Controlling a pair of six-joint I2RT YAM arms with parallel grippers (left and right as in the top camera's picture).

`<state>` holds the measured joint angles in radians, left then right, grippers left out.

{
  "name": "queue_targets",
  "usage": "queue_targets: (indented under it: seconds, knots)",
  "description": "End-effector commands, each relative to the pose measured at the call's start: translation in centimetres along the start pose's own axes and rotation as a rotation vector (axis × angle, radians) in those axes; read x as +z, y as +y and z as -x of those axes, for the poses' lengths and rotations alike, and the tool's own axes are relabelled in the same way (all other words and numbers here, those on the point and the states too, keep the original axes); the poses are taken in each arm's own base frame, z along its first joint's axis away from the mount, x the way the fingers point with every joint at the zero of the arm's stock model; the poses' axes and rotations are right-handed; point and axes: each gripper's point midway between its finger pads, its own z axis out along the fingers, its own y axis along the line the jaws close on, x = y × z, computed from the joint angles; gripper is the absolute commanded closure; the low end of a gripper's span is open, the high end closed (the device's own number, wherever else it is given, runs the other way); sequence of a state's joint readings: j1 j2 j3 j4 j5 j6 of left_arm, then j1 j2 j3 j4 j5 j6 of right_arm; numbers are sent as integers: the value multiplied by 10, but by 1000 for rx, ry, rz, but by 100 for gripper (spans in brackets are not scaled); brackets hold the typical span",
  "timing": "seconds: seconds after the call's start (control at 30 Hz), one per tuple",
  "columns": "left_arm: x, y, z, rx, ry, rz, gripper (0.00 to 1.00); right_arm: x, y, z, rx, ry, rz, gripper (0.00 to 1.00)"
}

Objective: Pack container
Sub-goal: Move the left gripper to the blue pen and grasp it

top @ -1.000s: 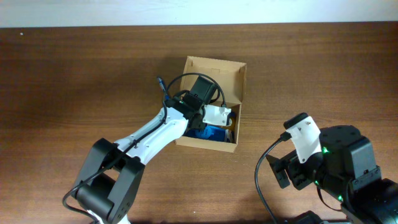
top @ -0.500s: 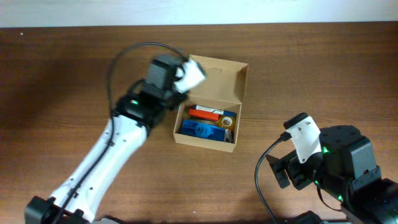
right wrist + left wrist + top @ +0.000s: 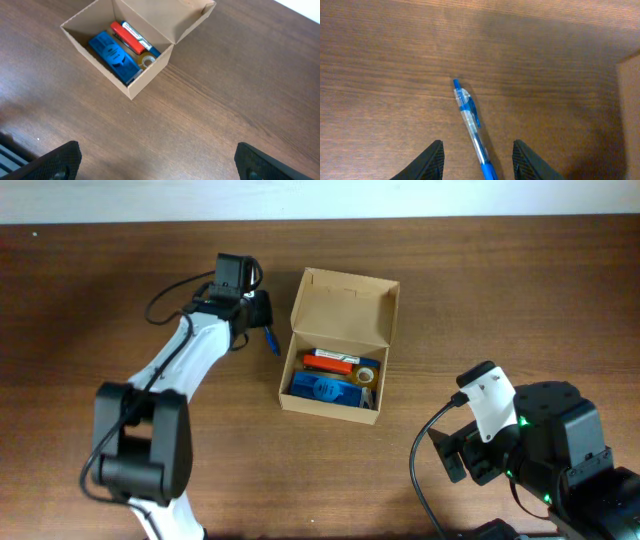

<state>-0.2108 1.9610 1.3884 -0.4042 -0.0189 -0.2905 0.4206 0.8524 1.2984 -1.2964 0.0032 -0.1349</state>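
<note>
Half-open and empty, the left gripper point(image 3: 477, 150) straddles a blue plastic pen point(image 3: 468, 112) beside the tan cardboard box point(image 3: 345, 305). Pinching askew might flick it away.

**Container point(image 3: 345, 300): open, upright**

Plain tan-brown cardboard box, rectangular. The hinged flap lid stands raised along the far side. It sits flat on the wooden counter point(image 3: 500, 300) near centre, slightly skewed. Inside are a blue item point(image 3: 325, 387), a red-orange stick point(image 3: 330, 363) and a small tape roll point(image 3: 367, 375).

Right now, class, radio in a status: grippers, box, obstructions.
Left gripper open over pen beside box. Right gripper open, empty. Box open, partly packed. Nothing between pen and box.
</note>
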Motion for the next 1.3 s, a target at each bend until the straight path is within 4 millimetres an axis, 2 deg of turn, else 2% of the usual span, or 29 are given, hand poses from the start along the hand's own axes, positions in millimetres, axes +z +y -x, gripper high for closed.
queue_targets:
  seconds: [0.0, 0.07, 0.2, 0.3, 0.4, 0.63, 0.97, 1.13, 1.27]
  knots:
    - [17, -6, 8, -40, 24, -16, 57, -4, -1, 4, -1, -18, -9, 1]
    - [32, -5, 2, -40, 86, 4, 57, -4, -1, 4, -1, -18, -9, 1]
    - [47, -1, -10, -93, 188, 47, 58, -4, -1, 4, -1, -18, -9, 1]
    - [45, 10, -17, -140, 212, 113, 57, -4, -1, 4, -1, -18, -9, 1]
    - [43, 13, -25, -142, 246, 126, 58, -4, -1, 4, -1, -18, -9, 1]
    - [40, 7, -41, -124, 300, 140, 57, -4, -1, 4, -1, -18, -9, 1]
    - [45, -13, -34, -101, 366, 157, 57, -4, -1, 4, -1, -18, -9, 1]
    - [39, -5, -47, -94, 417, 199, 57, -4, -1, 4, -1, -18, -9, 0]
    - [37, 4, -53, -166, 440, 247, 57, -4, -1, 4, -1, -18, -9, 1]
